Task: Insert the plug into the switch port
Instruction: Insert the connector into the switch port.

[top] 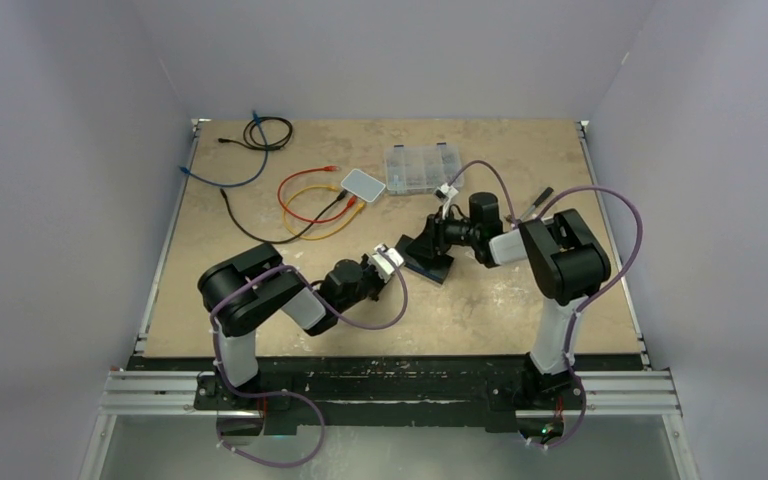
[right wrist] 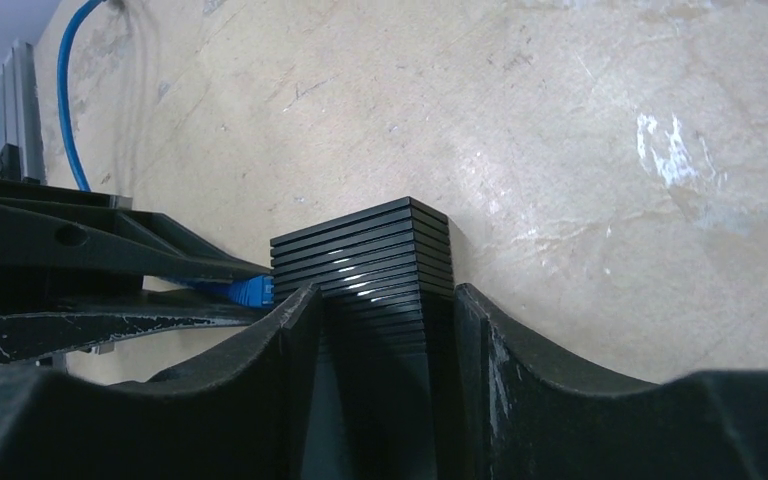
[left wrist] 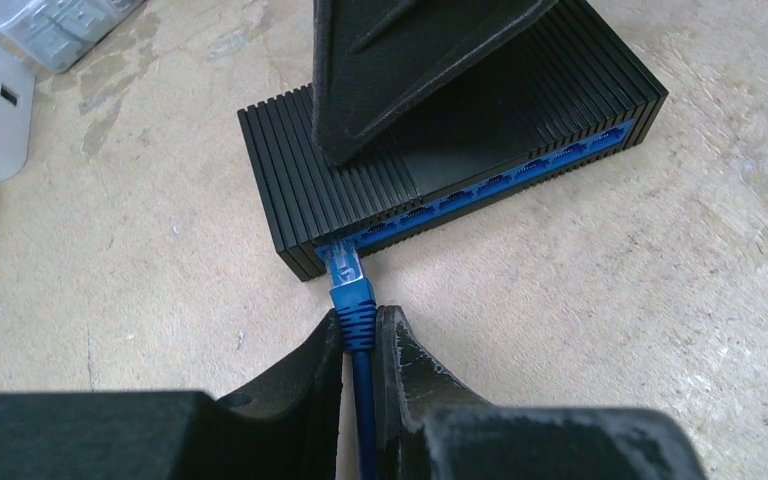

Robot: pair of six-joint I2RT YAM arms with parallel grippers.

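Note:
The black ribbed switch lies on the table, its blue port row facing my left gripper; it also shows in the top view and the right wrist view. My left gripper is shut on the blue plug at its ribbed boot. The plug's clear tip sits in the leftmost port at the switch's corner. My right gripper is closing on the switch, one finger on each side. In the right wrist view the blue plug shows at the switch's left face.
A white adapter box with red, orange and black cables lies at the back centre. A clear compartment box is to its right. A blue and black cable bundle lies at the back left.

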